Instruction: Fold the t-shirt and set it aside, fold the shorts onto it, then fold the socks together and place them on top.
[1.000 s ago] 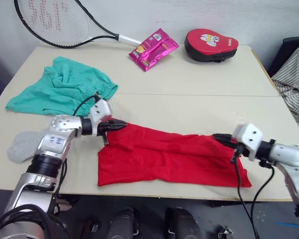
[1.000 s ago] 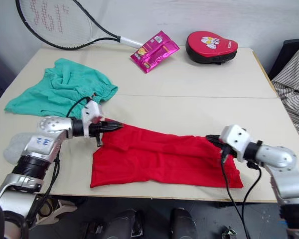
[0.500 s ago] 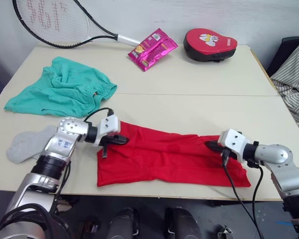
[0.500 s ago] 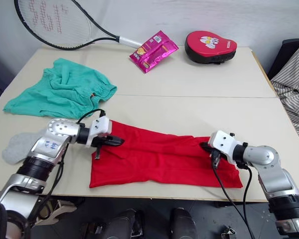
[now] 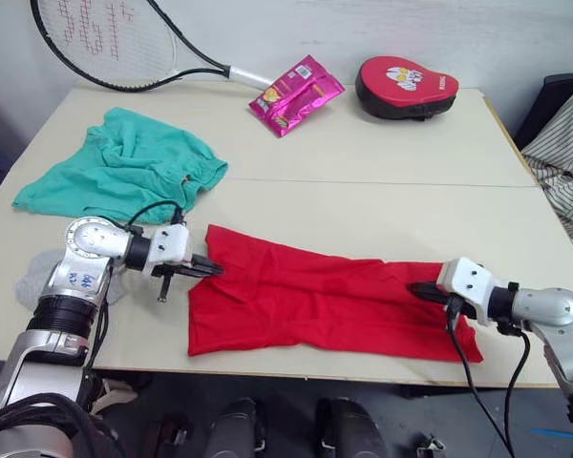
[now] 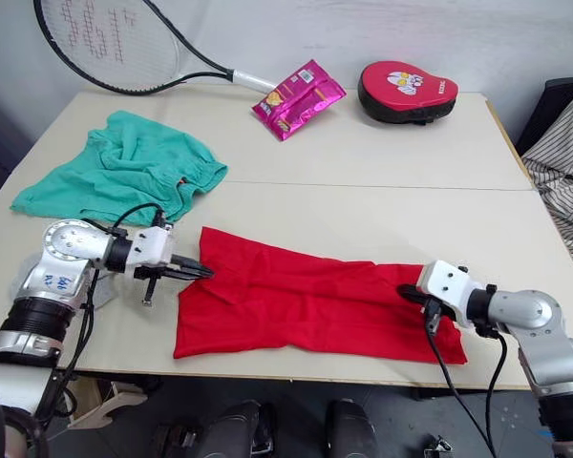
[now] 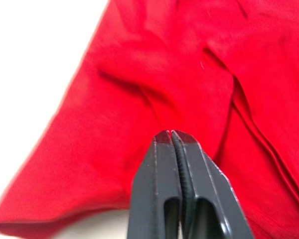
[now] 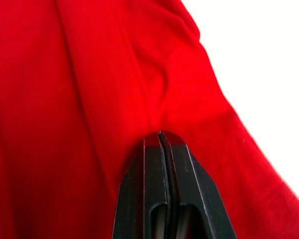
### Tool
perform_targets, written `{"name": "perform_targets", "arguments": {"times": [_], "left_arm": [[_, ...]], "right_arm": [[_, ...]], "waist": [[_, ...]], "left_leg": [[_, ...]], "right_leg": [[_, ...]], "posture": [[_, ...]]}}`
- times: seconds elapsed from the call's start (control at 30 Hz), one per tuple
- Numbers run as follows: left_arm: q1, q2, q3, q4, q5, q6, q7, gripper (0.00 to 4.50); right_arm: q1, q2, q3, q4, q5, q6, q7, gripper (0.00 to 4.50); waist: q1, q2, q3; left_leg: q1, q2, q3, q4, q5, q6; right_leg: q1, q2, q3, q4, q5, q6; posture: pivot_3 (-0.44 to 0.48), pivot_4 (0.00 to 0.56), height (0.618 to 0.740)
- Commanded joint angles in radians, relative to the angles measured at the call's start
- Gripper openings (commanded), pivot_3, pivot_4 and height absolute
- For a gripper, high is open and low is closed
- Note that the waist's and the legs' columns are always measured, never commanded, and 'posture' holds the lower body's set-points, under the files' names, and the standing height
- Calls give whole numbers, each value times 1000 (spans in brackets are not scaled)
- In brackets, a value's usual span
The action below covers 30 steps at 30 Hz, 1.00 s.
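Left claw: fingers pressed together, empty, just above the left end of the t-shirt; the wrist view shows the fabric lying loose below the fingertips.
Right claw: fingers together as well, nipping the cloth at the right end of the t-shirt, close to its far edge.
T-shirt: lies flat and lengthwise along the near edge of the worktop, beneath both claws, creased with a few long folds.
Shorts: teal-green, bunched on the far left of the worktop, well apart from the t-shirt.
Socks: light grey, at the near left edge, partly hidden behind the left arm.
Worktop: pale beige, with a seam running left to right across its middle.
Racket: at the far left corner, its handle pointing right.
Snack packet: pink, at the far middle.
Red padded mitt: far right of the packet.
Striped cloth: beyond the right edge of the worktop.
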<state>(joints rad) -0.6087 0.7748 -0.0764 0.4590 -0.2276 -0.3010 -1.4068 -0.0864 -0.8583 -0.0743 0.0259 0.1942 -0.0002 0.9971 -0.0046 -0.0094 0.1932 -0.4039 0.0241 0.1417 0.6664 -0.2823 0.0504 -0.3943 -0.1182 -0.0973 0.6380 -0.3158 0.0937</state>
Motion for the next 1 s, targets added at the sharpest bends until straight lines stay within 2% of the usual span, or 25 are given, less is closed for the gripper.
{"name": "perform_targets", "arguments": {"times": [0.03, 0.17, 0.27, 0.43, 0.63, 0.73, 0.97, 1.0], "left_arm": [[90, 37, 87, -168, -66, -7, 30, 1464], [201, 48, 102, -254, -22, -118, 58, 2735], [208, 18, 82, -207, 98, -245, 166, 2735], [180, -24, 28, -136, 201, -319, 259, 2735], [150, -40, -23, -58, 225, -402, 287, 2735], [156, -43, -31, -49, 188, -420, 273, 2138], [171, -36, -44, -16, 162, -477, 264, 34], [171, -34, -44, -2, 159, -487, 262, 34]], "right_arm": [[33, 14, -67, -53, 56, -35, 1, 0], [71, 20, -80, -87, 64, -39, 1, 0], [88, 32, -73, -114, 66, -28, -5, 0], [81, 41, -64, -141, 63, -4, -9, 0], [89, 38, -71, -162, 66, 15, -8, 0], [99, 38, -80, -171, 67, 23, -13, 0], [122, 41, -89, -188, 70, 32, -24, 0], [122, 41, -88, -189, 70, 34, -26, 0]], "waist": [[-6, 0, 0], [-7, 0, 0], [-1, 0, 0], [3, 0, 0], [1, 0, 0], [0, 0, 0], [1, 0, 0], [1, 0, 0]], "left_leg": [[0, 0, 0, 0, 0, 0], [1, 0, 1, 0, 0, 0], [2, 0, 1, 0, -1, -1], [1, -1, 1, 0, -3, 1], [1, 0, 1, -1, -3, 0], [1, 1, 1, -1, -3, 0], [1, 0, 1, -1, -3, 0], [1, 0, 1, 0, -3, 0]], "right_leg": [[0, 1, 0, 1, 0, 0], [0, 1, 1, 0, 0, 0], [0, 1, 2, -1, 0, 0], [0, -1, 2, -1, 0, 0], [-1, 0, 1, -1, 0, 0], [-1, 1, 1, -1, 0, 0], [-1, 1, 2, -1, 0, 0], [-1, 1, 2, -1, 0, 0]], "posture": [[0, 150, 740], [0, 150, 740], [0, 150, 740], [0, 150, 740], [0, 150, 740], [0, 150, 740], [0, 150, 740], [0, 150, 740]]}}
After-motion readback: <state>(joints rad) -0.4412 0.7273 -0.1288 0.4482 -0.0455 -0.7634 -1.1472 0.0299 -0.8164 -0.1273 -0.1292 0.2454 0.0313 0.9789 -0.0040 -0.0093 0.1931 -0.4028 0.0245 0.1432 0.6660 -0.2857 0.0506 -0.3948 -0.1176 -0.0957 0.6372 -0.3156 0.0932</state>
